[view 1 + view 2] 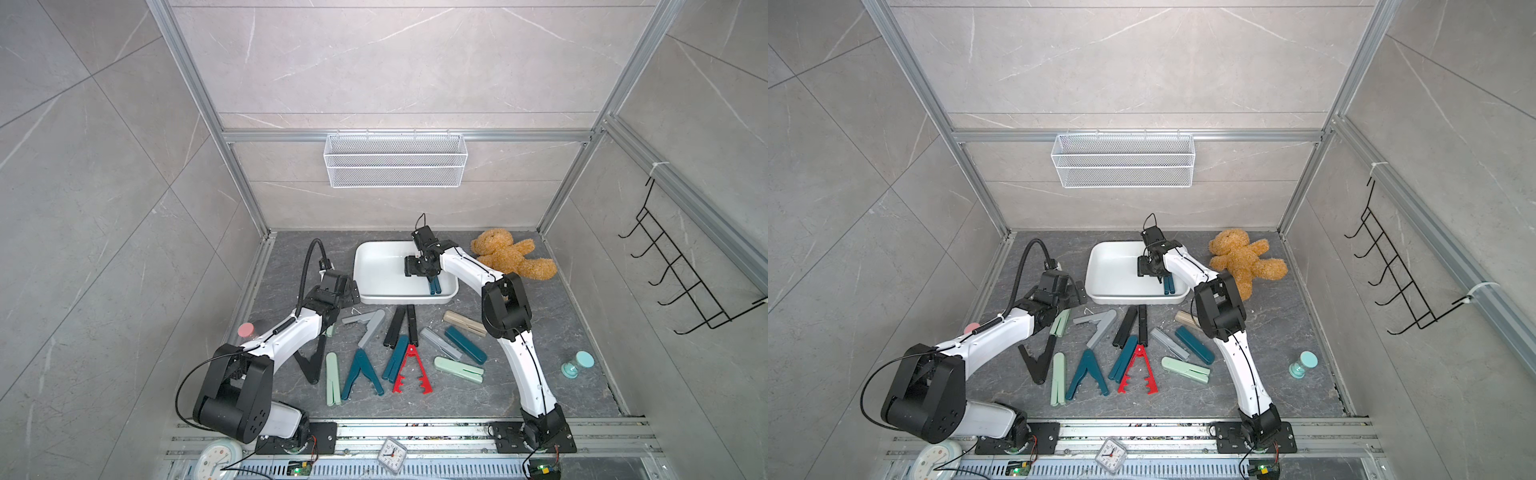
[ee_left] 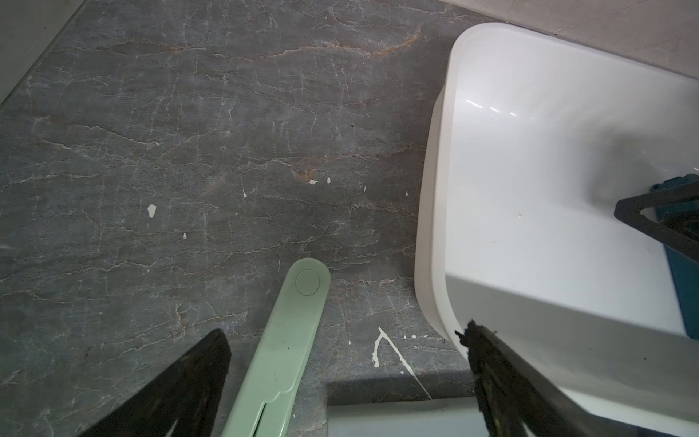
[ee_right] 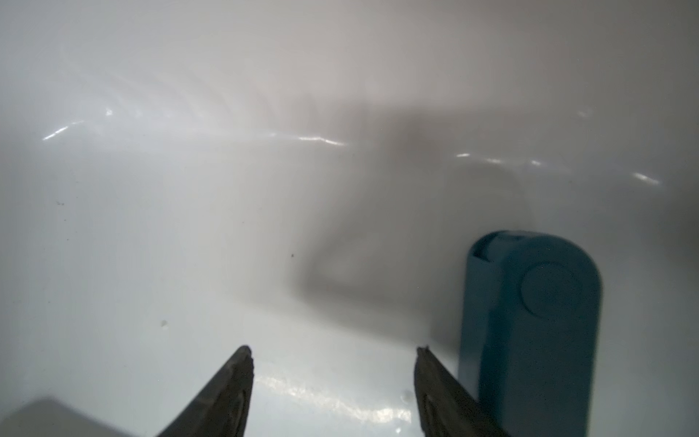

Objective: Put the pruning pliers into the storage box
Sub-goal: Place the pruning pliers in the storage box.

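The white storage box stands at the back middle of the dark floor. One dark teal pruning pliers lies inside it by the near right wall. My right gripper hangs inside the box, open and empty, with the teal tool just outside one finger. My left gripper is open, low over the floor left of the box. A mint green pliers lies on the floor between its fingers, untouched. Several more pliers lie in front of the box, among them a toothed red one, a grey V and a black pair.
A brown teddy bear lies right of the box, beside my right arm. A teal sand timer stands at the right and a pink-capped one at the left. A white wire basket hangs on the back wall. Two clocks sit on the front rail.
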`<state>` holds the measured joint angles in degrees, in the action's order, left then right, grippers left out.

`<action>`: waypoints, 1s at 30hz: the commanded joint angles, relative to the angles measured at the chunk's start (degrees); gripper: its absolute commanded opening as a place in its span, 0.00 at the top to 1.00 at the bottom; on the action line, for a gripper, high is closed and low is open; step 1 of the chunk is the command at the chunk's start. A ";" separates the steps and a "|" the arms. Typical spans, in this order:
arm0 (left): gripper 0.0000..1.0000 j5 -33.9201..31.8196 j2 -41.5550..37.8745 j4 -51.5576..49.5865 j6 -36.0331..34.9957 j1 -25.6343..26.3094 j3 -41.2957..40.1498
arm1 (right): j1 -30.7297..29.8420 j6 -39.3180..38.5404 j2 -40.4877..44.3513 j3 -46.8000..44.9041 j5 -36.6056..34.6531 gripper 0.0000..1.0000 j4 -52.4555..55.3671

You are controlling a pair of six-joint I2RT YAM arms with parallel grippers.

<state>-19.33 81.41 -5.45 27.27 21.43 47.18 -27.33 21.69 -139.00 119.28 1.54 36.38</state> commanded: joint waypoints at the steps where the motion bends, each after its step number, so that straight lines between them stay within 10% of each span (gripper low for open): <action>1: 0.00 -1.28 -2.39 -0.33 0.47 -0.36 0.04 | 0.52 1.17 -0.31 0.73 -0.85 0.31 0.56; 30: 0.00 -0.44 -4.58 -0.17 -0.81 -0.38 -1.56 | 1.93 -1.64 4.73 -6.32 -5.31 0.28 -0.17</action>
<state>-19.42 79.09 -5.98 27.09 21.32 46.06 -25.63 21.12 -137.23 114.19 -3.64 36.16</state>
